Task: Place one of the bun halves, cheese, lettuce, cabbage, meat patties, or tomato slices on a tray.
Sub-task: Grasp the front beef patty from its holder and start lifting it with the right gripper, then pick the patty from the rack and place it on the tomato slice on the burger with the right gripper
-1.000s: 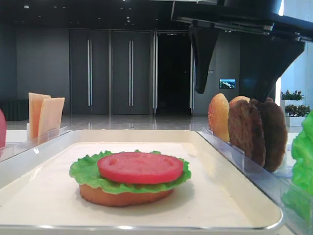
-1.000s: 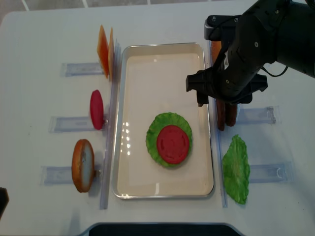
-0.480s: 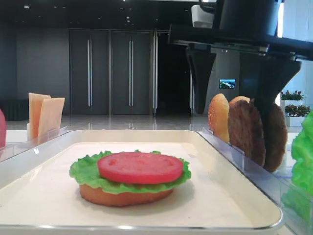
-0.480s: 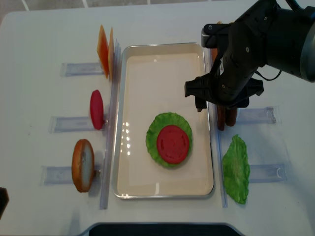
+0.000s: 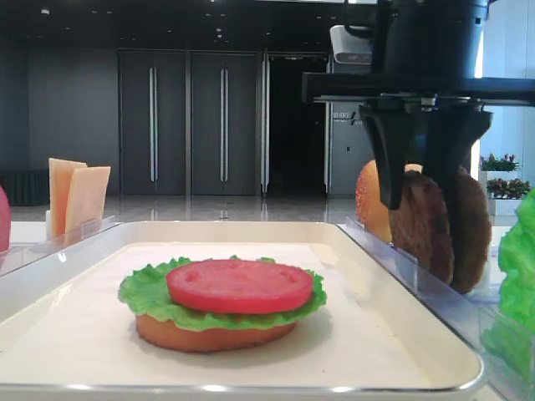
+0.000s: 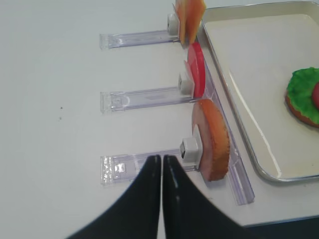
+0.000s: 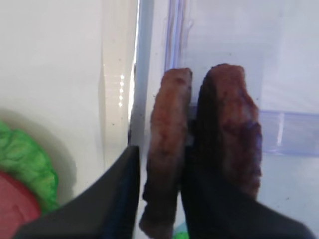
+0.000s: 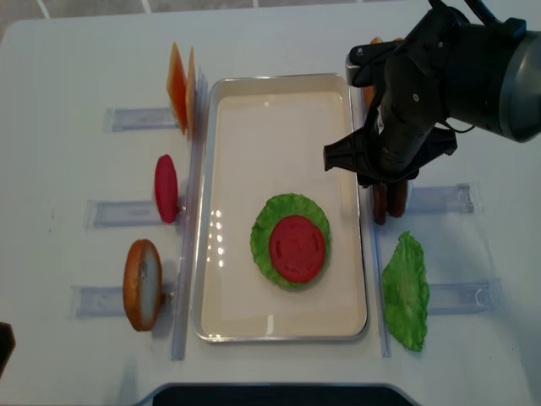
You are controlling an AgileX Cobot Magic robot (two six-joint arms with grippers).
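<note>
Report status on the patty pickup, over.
Right gripper straddling the near meat patty, fingers at both faces, firm grip unconfirmed. Left gripper shut, idle. Tray holds bun, lettuce, tomato. Second patty crowds behind.

The right arm is bulky, glossy black with a grey camera block and thin black cable; both grippers have smooth, tapering black fingers.
</note>
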